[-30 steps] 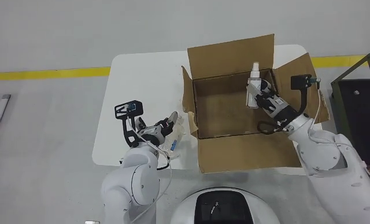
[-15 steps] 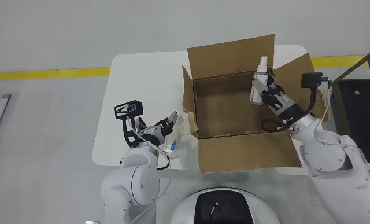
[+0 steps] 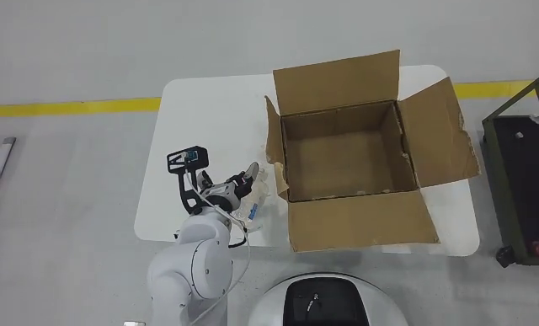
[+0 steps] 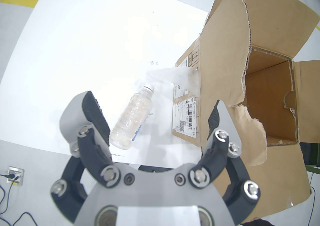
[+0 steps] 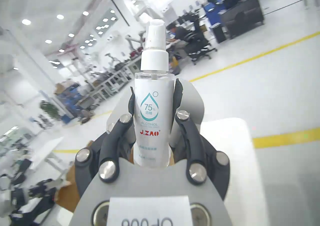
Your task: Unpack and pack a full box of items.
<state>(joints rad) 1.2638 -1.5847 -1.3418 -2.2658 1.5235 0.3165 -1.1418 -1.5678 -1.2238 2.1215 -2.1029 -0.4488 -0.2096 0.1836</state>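
Right hand clamps clear white-capped spray bottle mid-air; may slip if swung. Left hand spread over clear plastic water bottle on white bench beside brown cardboard box; bottle could roll.

Your left gripper is hovering, jaws spread wide; your right gripper is clamping a spray bottle by its body.

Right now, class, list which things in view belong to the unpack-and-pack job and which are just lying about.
Job: cardboard box; water bottle beside it; spray bottle in right gripper; open left gripper.
Lying about: black cart; floor socket; yellow floor line.
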